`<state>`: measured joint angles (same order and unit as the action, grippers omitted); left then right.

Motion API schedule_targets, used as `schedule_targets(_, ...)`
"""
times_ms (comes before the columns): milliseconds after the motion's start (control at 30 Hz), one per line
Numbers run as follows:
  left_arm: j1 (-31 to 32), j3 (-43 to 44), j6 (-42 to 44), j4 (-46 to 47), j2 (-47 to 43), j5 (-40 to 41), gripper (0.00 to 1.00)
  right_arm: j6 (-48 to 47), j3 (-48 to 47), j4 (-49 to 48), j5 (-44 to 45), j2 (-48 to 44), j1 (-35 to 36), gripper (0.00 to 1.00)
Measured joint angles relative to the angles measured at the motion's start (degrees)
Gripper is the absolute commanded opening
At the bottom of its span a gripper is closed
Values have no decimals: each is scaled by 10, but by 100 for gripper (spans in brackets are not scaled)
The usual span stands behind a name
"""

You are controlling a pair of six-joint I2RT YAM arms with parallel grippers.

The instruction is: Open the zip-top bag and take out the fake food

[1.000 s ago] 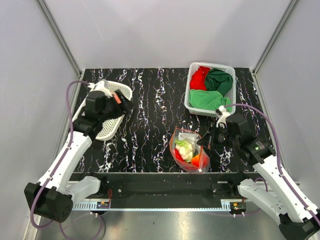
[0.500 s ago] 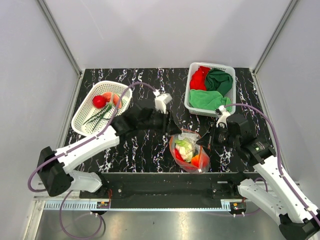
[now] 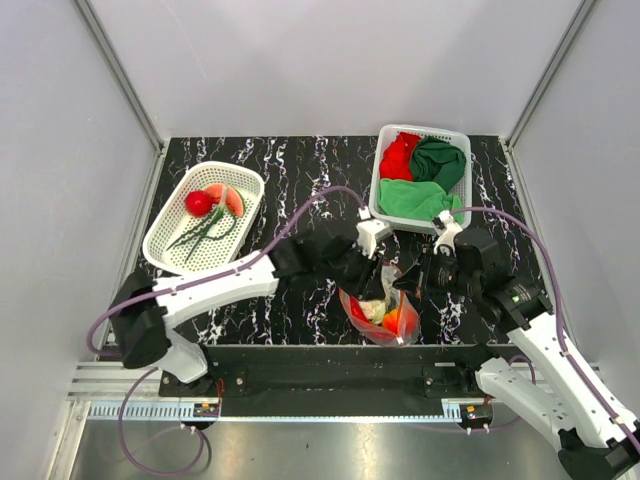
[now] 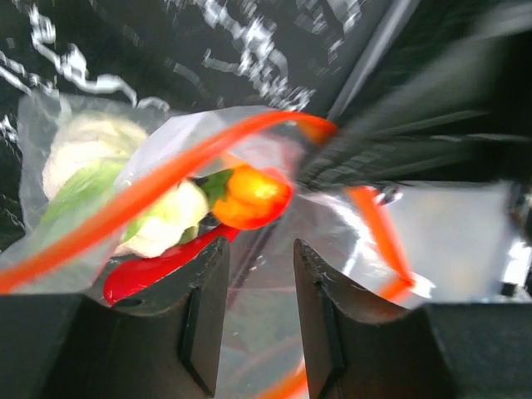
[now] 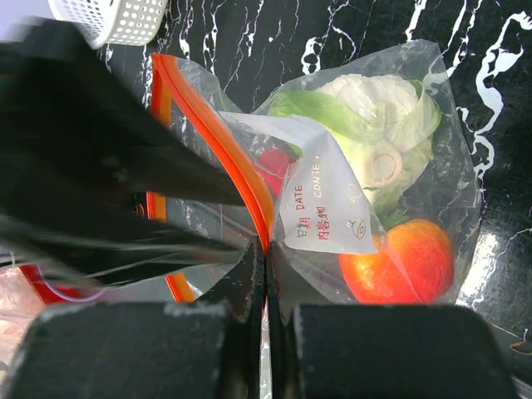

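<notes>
Reaching into the held-open bag for the toy food

The right gripper (image 5: 264,253) is clamped on the bag (image 3: 390,325) at its orange zip strip (image 5: 224,158), near the front edge of the table (image 3: 300,170). The left gripper (image 4: 258,262), fingers apart, hangs over the toy food (image 4: 249,195) inside. Next, I judge, it must go lower and close on one piece. The mouth is narrow; bare table lies toward the left basket (image 3: 160,250).

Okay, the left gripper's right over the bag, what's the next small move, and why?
Probably lower the left gripper into the zip-top bag and close on the orange piece. Its jaws stand open just above that piece, the zip strip is parted, and the right gripper pinches the bag's edge.
</notes>
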<state>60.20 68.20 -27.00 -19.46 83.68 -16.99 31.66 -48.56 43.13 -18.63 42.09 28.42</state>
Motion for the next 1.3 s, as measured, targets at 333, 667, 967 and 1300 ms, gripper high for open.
schedule_targets(333,33,47,37,-9,144,-8,58,34,0,15,53,-16,0,0)
schedule_targets(667,50,63,40,33,212,-26,79,84,0,103,139,-55,0,0)
schedule_targets(967,59,94,21,59,267,-32,91,94,0,167,186,-73,-1,0)
schedule_targets(1300,65,92,26,69,278,-15,85,93,0,190,194,-87,-1,0)
